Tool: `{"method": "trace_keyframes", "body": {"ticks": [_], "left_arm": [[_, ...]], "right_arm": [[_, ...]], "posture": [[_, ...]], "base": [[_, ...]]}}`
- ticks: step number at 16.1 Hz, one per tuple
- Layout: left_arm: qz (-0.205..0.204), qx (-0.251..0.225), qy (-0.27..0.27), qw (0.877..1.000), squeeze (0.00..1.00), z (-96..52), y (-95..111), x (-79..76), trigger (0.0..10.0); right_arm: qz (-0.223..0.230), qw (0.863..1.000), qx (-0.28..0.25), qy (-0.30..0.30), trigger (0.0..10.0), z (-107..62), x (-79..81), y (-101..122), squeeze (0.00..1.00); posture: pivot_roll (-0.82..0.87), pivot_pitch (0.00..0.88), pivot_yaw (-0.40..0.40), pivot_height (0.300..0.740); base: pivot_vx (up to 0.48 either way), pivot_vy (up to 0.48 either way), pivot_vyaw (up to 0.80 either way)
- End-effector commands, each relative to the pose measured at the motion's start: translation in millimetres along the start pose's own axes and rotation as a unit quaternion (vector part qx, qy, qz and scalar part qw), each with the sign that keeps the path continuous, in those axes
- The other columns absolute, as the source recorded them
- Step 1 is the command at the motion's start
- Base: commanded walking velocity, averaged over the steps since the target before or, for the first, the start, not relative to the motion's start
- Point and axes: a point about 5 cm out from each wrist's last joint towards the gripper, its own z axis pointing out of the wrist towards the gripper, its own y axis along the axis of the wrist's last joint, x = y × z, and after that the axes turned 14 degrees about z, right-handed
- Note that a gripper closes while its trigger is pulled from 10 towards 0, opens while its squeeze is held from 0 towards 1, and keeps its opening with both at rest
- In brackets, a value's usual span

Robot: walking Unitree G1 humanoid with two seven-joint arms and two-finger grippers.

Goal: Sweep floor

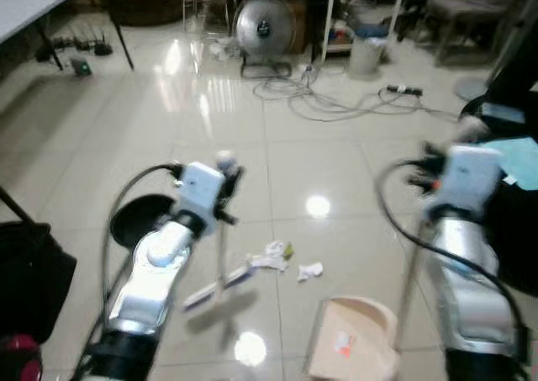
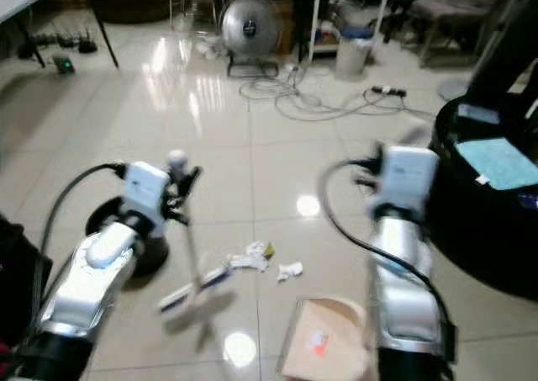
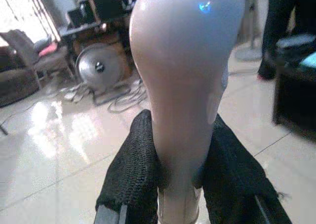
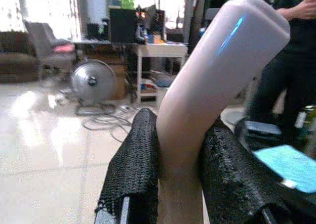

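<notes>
In left claw (image 3: pixel 175 184) — broom handle (image 3: pixel 185 85)

No legible text, label, brand or number anywhere in these frames. The round silver floor fan (image 1: pixel 263 25) at the far side has a dark centre badge, too small and blurred to read; the tan cardboard-coloured dustpan (image 1: pixel 351 341) near the right arm carries a small red-orange mark, shape only, not readable. The pale blue flat sheet (image 2: pixel 499 162) on the black round table at right shows no print that can be made out.
</notes>
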Motion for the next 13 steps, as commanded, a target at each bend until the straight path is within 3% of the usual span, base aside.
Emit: {"method": "trace_keyframes", "body": {"ticks": [1, 13], "left_arm": [[0.010, -0.028, 0.004, 1.000, 0.00, 5.2, 13.0, -0.2, 10.0], [0.018, -0.023, 0.024, 0.999, 0.00, 8.1, 12.6, 5.5, 10.0]], "right_arm": [[-0.004, 1.000, -0.016, -0.018, 10.0, -0.2, -10.2, 6.0, 0.00], [-0.010, 1.000, -0.019, -0.015, 10.0, 0.4, -10.5, 5.0, 0.00]], "posture": [[0.01, 0.000, 0.023, 0.740], [0.01, 0.003, 0.025, 0.740]], "base": [[0.386, 0.000, 0.00], [0.385, 0.000, 0.00]]}}
